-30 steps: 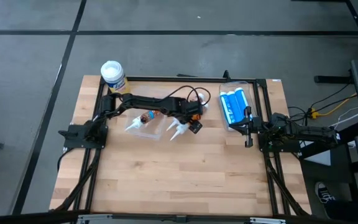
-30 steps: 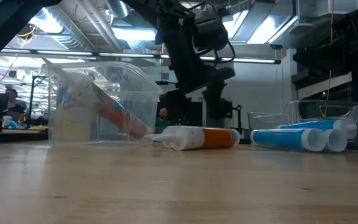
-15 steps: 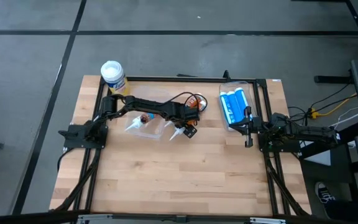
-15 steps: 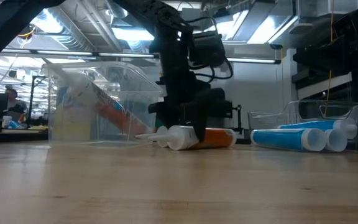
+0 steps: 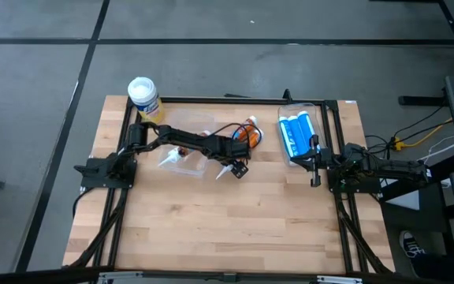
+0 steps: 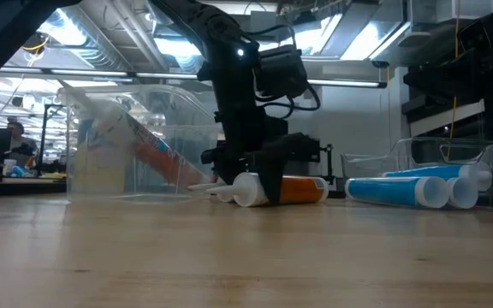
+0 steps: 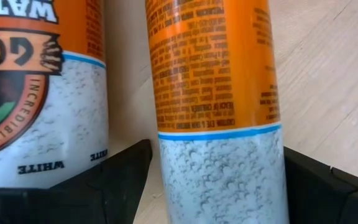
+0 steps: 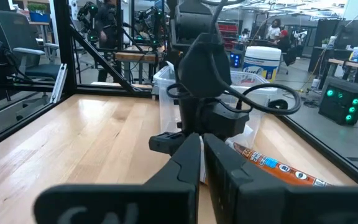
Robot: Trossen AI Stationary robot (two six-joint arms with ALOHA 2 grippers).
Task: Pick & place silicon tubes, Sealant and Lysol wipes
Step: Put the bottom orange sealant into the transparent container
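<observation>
My left gripper is down on the bench, jaws spread wide — one orange tube lies between them, not yet gripped. A second orange tube lies just beside. My right gripper waits by the blue tubes, jaws closed. The Lysol wipes stand at the far left corner.
</observation>
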